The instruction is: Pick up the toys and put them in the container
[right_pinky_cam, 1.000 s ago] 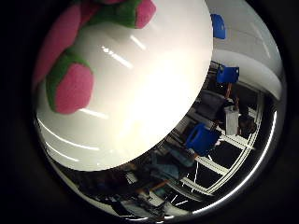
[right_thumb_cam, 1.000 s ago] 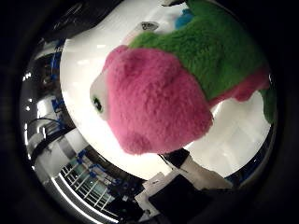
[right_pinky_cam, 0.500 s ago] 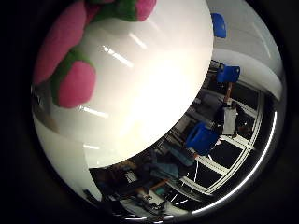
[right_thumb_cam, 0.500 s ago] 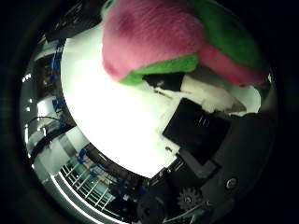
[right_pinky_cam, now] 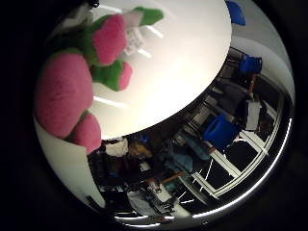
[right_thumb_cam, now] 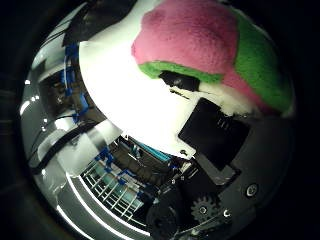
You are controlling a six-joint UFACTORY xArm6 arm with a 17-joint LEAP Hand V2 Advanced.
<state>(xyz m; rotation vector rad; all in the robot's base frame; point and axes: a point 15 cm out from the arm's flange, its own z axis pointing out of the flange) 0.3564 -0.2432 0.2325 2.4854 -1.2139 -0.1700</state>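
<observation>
From the little-finger side we see the pink and green plush toy (right_pinky_cam: pixel 72 86) lying on the white table (right_pinky_cam: pixel 178 62), near its curved edge, bare tabletop beside it. From the thumb side, our hand (right_thumb_cam: pixel 215 135) curls against the toy.

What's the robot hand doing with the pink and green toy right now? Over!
Hand right up against the plush toy, grip can't be confirmed. Toy on the white table. Container not in view. Nothing blocking seen.

A white table (right_pinky_cam: pixel 183 62) fills much of the view. Beyond its edge stand blue chairs (right_pinky_cam: pixel 220 132). White-framed windows (right_pinky_cam: pixel 240 168) run behind them.
</observation>
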